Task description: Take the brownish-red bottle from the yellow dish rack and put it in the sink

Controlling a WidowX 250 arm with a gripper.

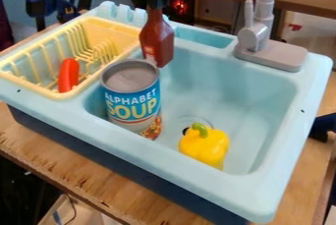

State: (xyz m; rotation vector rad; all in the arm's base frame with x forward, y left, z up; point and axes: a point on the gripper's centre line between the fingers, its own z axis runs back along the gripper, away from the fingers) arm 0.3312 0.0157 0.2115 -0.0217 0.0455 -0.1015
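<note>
The black gripper [153,6] hangs at the top of the view, shut on the narrow top of a red-brown bottle [156,40]. This bottle is roughly upright over the back left part of the sink, behind the soup can. The soup can [132,98] stands in the left part of the basin, its grey top facing up. A yellow bell pepper [204,146] with a green stem lies near the front of the basin, beside the drain. In the yellow drying rack, a red-orange elongated object [68,75] rests at the left.
The light blue sink [275,182] has raised walls. A yellow rack [81,89] occupies its left side. The grey faucet [257,37] rises at the back right. Below is a wooden table [85,177], and a dark blue clamp [49,4] stands behind the rack.
</note>
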